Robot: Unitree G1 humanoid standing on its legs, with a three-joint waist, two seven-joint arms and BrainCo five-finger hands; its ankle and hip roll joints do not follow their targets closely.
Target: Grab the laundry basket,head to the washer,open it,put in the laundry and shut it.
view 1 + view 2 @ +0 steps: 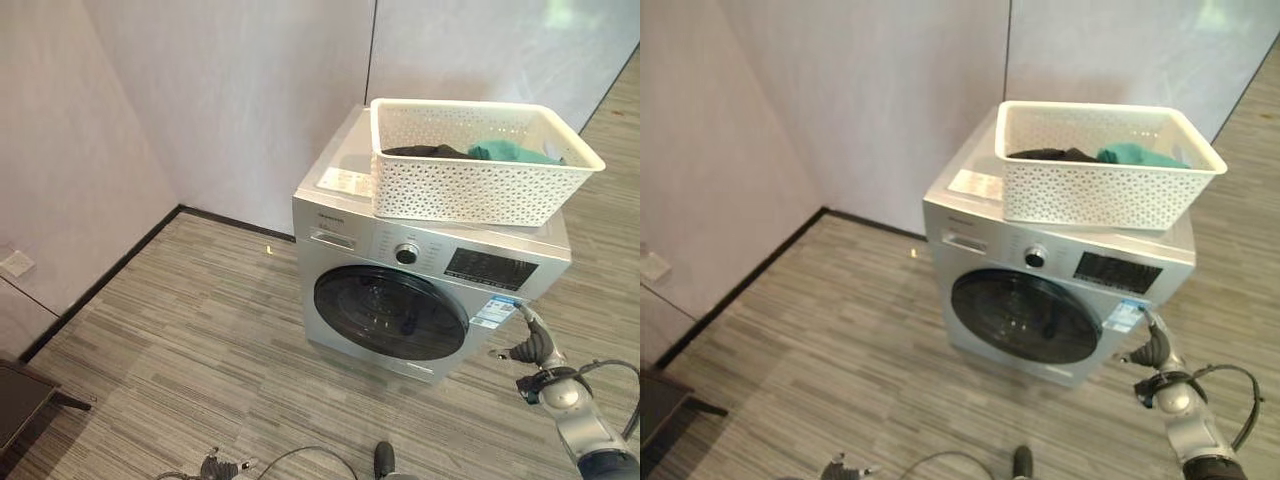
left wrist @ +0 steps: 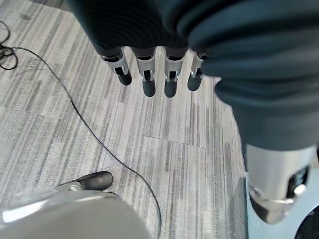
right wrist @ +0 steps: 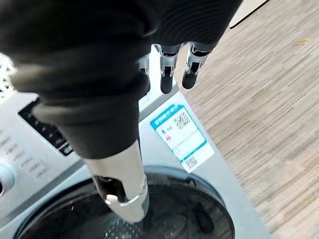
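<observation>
My right hand (image 3: 124, 164): fingers (image 3: 192, 67) straight, holding nothing, poised just before the silver front-loading washer (image 1: 400, 290), beside its dark round glass door (image 1: 390, 312), shut. My left hand (image 2: 164, 45): fingers relaxed, empty, over grey plank floor (image 2: 179, 149). White perforated plastic laundry basket (image 1: 480, 165), dark and teal clothes (image 1: 510, 152) inside, atop washer.

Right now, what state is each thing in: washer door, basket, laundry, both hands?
Washer door: shut.
Laundry basket: upright on top of the washer.
Laundry: in the basket.
Right hand: open, near the door's edge, holding nothing.
Left hand: open, over the floor.
</observation>
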